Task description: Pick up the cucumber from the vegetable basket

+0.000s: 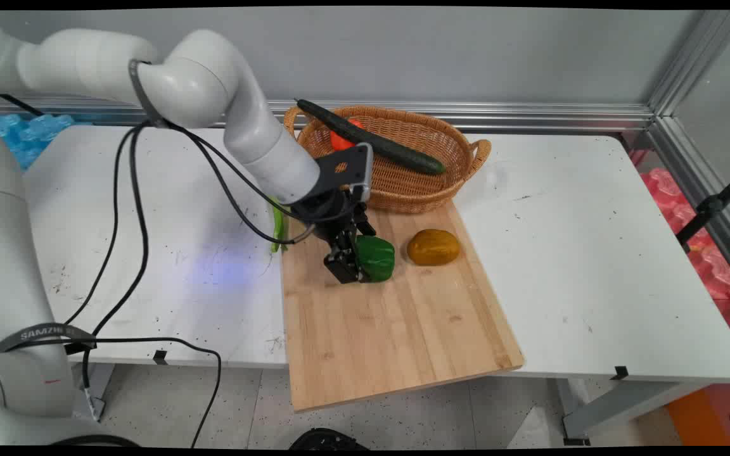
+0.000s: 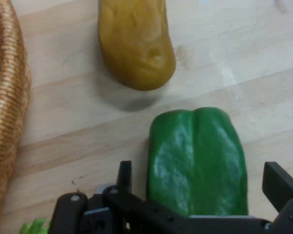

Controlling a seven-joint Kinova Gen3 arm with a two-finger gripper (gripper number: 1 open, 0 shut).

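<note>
The gripper [image 2: 200,178] sits low on the cutting board [image 1: 390,329], fingers [image 2: 124,174] spread wide around the green pepper [image 2: 198,161], potato [image 2: 136,41] just beyond.

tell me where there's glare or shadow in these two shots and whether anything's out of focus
Main view: sharp throughout, mostly even light, with a bluish-violet glow on the white table left of the cutting board and soft shadows under the wicker basket and potato. Hand view: pale sheen on the green pepper, a shadow beneath the potato, and the gripper linkage at the bottom edge slightly soft.
</note>
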